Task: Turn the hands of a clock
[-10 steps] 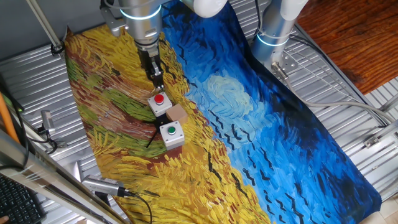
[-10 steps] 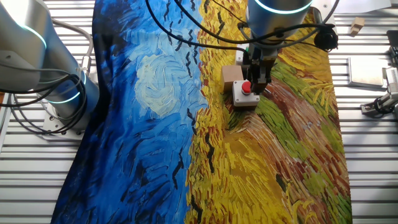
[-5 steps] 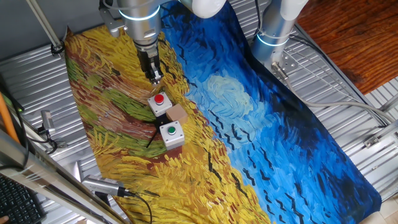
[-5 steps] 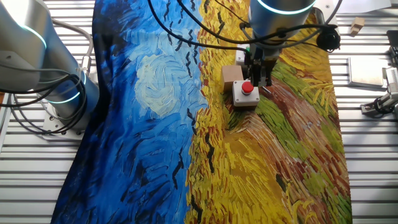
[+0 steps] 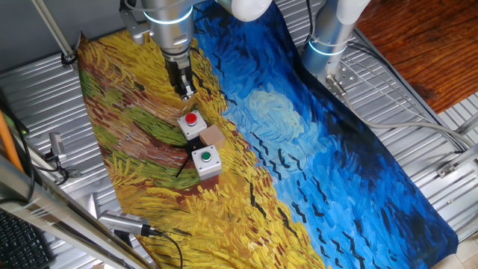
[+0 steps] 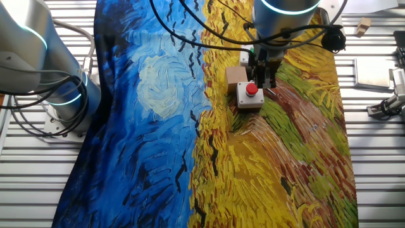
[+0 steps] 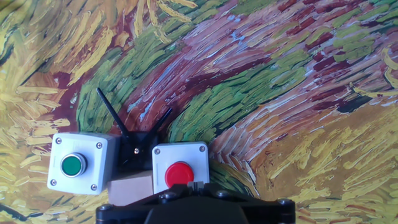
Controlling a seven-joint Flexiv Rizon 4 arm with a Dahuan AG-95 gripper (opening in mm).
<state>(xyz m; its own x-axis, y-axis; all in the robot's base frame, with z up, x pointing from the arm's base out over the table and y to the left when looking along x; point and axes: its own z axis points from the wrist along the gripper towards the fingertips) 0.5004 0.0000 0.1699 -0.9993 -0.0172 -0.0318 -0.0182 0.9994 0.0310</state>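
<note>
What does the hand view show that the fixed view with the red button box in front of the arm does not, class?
Only the hand view shows the whole grey box with a green button and two thin black clock hands between the boxes. Only that fixed view shows the silver robot arm above and a second arm at the blue side. Both show the grey box with a red button, the small brown block and the painted cloth.
</note>
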